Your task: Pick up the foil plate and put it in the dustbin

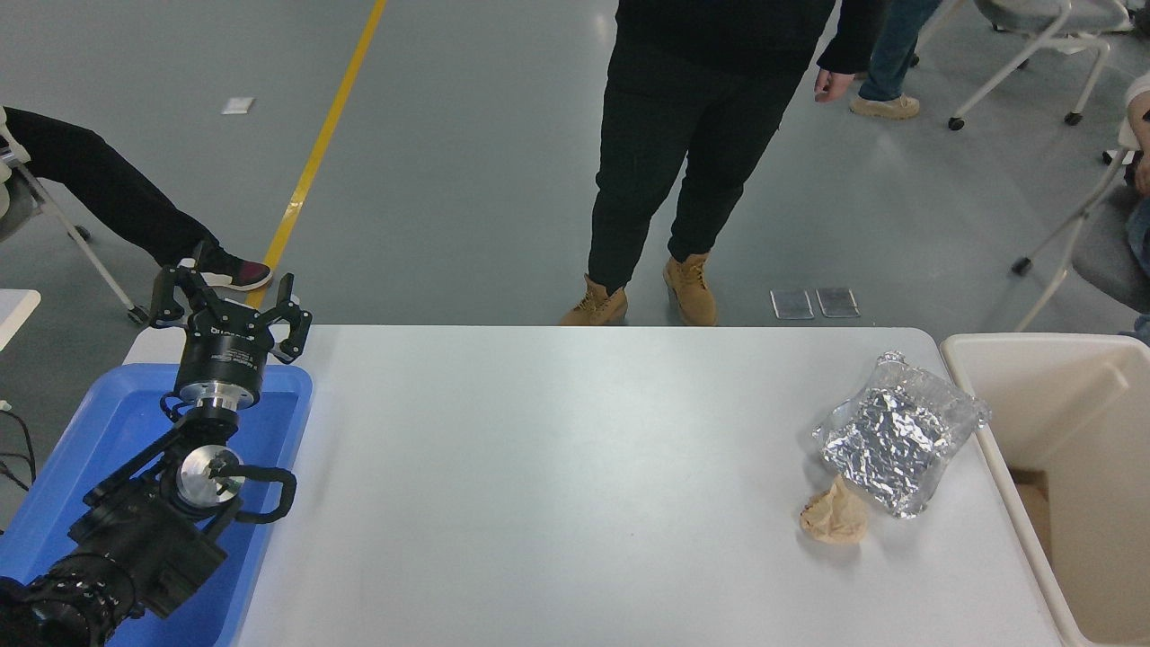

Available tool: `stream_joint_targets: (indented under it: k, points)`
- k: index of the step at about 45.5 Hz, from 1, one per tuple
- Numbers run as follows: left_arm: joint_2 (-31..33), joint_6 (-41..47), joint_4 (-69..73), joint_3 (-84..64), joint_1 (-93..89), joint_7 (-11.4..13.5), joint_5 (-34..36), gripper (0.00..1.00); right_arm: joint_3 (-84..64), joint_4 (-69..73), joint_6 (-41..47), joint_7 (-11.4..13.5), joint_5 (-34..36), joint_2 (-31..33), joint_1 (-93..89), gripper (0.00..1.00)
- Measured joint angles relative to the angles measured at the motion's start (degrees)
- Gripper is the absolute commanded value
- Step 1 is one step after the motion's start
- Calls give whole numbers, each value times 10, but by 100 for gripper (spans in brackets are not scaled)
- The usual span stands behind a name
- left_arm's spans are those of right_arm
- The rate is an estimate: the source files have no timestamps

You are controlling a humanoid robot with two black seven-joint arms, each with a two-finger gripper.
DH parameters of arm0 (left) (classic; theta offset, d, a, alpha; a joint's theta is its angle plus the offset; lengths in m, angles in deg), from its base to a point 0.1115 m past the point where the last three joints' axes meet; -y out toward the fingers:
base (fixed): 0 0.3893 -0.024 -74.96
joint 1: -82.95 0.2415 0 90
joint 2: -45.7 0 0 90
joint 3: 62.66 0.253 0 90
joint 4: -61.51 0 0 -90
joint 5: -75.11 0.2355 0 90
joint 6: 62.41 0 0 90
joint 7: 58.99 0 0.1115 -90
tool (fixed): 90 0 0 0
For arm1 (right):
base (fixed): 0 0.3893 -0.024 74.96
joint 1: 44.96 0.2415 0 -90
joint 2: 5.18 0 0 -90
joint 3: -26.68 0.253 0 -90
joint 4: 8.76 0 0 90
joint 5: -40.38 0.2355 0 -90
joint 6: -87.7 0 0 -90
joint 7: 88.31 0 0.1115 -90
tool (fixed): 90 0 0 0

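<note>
The foil plate (897, 438), a wrinkled silver tray with a raised rim, lies flat on the white table near its right end. Just right of it, past the table edge, stands the beige dustbin (988, 458) with a thick rim. My left gripper (229, 292) is parked at the far left above the blue tray, fingers spread open with nothing between them. The right arm is out of view.
A small tan paper wad (835, 518) touches the plate's near corner. A flat blue tray (108, 422) sits under my left arm. A person in black with tan boots (683, 171) stands at the far side; others sit at both sides.
</note>
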Motion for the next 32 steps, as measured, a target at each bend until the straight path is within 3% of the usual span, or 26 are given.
stream_joint_targets:
  k: [14,32]
  points:
    - [0,0,0,0,0,0,0,99,-8,115,51,0,-9,-23,74,100]
    - [0,0,0,1,0,0,0,99,-7,239,188,0,-32,-32,155,100]
